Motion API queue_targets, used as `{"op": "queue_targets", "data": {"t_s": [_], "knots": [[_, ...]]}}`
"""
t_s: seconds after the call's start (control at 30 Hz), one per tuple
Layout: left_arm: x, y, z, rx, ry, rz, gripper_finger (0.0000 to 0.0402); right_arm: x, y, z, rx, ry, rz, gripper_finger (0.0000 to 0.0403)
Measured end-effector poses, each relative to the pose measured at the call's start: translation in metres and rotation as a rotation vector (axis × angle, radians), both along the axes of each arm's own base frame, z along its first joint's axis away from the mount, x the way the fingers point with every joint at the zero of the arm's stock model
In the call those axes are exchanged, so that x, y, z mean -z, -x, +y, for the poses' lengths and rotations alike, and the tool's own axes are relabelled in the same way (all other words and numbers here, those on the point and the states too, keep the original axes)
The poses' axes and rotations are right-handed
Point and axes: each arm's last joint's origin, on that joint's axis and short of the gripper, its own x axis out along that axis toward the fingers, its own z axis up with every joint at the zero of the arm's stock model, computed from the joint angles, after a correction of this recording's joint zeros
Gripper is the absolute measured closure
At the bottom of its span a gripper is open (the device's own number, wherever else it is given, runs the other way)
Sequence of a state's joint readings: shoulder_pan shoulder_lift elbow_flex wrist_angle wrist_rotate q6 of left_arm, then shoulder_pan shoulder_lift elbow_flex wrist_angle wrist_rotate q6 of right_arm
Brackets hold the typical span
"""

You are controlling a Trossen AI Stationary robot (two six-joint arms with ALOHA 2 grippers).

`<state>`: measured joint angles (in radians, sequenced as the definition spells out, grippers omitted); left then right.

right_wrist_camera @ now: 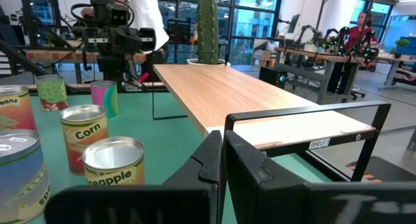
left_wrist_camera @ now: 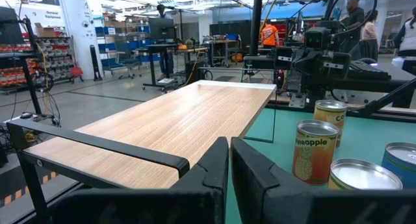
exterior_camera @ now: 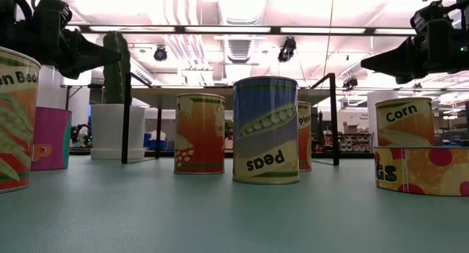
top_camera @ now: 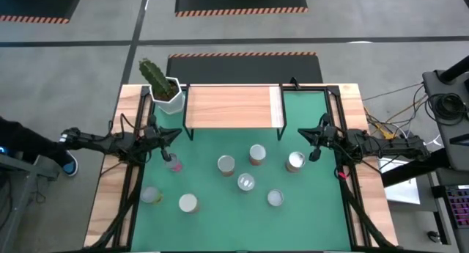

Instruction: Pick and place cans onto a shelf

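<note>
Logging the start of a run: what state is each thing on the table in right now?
Shelf: bare top, no cans on it.
Cans: standing on the green mat, apart.
Peas can: standing upside down.
Cactus pot: upright beside the shelf's left end.
Left pincer: shut, empty, above the mat.
Right pincer: shut, empty, above the mat.

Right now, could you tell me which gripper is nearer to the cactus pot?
The left gripper is nearer: it hangs shut just in front of the cactus pot, at the shelf's left end. The right gripper, also shut, is across the table beyond the shelf's other end.
</note>
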<state>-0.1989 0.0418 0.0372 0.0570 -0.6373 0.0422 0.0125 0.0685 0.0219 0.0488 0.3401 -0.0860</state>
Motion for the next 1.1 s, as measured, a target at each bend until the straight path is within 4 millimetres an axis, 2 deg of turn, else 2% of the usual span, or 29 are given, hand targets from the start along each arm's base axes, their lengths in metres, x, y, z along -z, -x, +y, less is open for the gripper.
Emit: {"op": "queue_targets", "data": {"t_s": [0.1, 0.2, 0.27, 0.37, 0.43, 0.53, 0.7, 0.93, 1.1], "knots": [[0.0, 0.0, 0.0, 0.0, 0.0, 0.0, 0.0402, 0.0, 0.0, 0.0, 0.001, 0.011, 0.004, 0.0394], [0.0, 0.0, 0.0, 0.0, 0.001, -0.003, 0.0402, 0.0, 0.0, 0.0, 0.001, 0.164, 0.056, 0.0394], [-0.001, 0.0, -0.001, 0.026, 0.073, -0.043, 0.0402, 0.0, 0.0, 0.0, 0.001, 0.242, 0.082, 0.0394], [-0.004, -0.001, -0.003, 0.113, 0.274, -0.155, 0.0402, -0.001, 0.0, 0.001, -0.033, 0.108, 0.026, 0.0394], [-0.009, 0.0, -0.003, 0.128, 0.304, -0.218, 0.0402, -0.005, 0.0, 0.001, -0.027, -0.023, -0.058, 0.0394], [-0.016, 0.001, -0.002, 0.137, 0.303, -0.291, 0.0402, -0.01, 0.001, 0.0, 0.0, -0.08, -0.129, 0.0394], [-0.027, 0.005, -0.001, 0.136, 0.329, -0.42, 0.0402, -0.021, 0.003, 0.0, -0.003, -0.059, -0.249, 0.0394], [-0.034, 0.007, -0.001, 0.15, 0.338, -0.491, 0.0402, -0.04, 0.009, 0.0, 0.008, 0.01, -0.437, 0.0394], [-0.041, 0.009, -0.003, 0.271, 0.325, -0.563, 0.0402, -0.044, 0.011, 0.0, 0.018, 0.046, -0.466, 0.0394]]}}
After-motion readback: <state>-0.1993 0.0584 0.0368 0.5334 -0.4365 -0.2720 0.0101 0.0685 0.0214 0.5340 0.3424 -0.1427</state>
